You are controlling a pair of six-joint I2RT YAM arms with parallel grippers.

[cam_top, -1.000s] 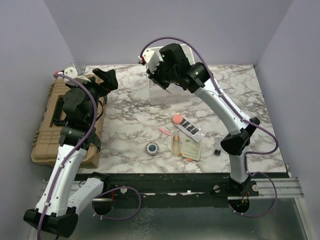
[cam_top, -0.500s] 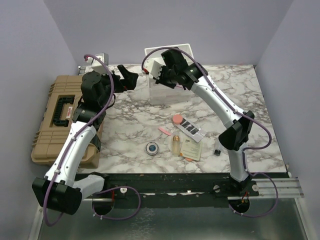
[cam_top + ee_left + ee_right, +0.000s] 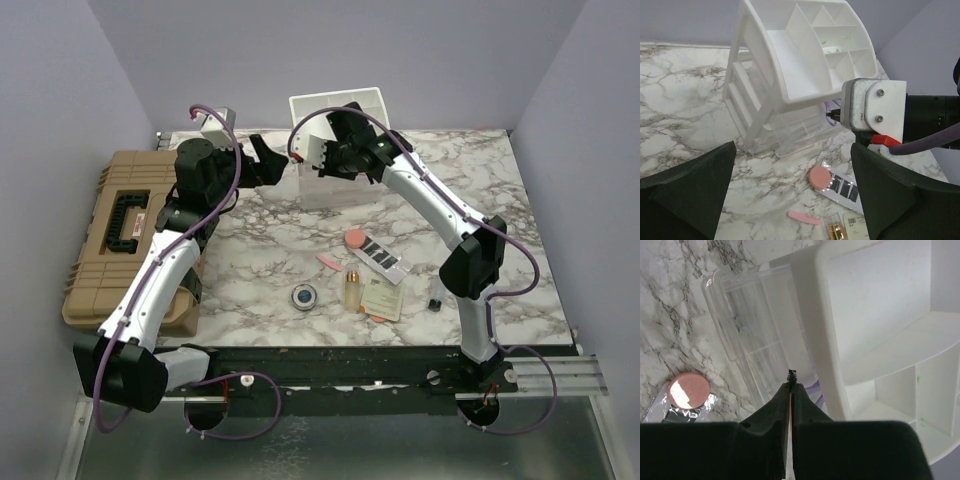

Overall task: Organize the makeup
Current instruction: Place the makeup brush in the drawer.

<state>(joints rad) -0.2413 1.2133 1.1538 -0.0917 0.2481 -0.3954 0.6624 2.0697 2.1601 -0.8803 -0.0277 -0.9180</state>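
Left claw (image 3: 792,148) spread wide; right claw (image 3: 790,382) pinched together beside one organizer (image 3: 865,315); one pink puff (image 3: 688,390), one blue compact (image 3: 304,296).

Smooth white surface (image 3: 260,250) veined grey like polished marble, white opaque plastic organizer (image 3: 805,65) with clear glossy drawers, matt ribbed tan plastic case (image 3: 100,250), matt pink puff (image 3: 818,176), black palette (image 3: 382,258) under shiny clear wrap, glossy amber bottle (image 3: 352,288)

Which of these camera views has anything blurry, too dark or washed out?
Top external: even light, all sharp. Left wrist: the left gripper's fingers are dark and soft-edged, the organizer crisp. Right wrist: the organizer's white walls look nearly washed out; the right gripper is a dark silhouette.
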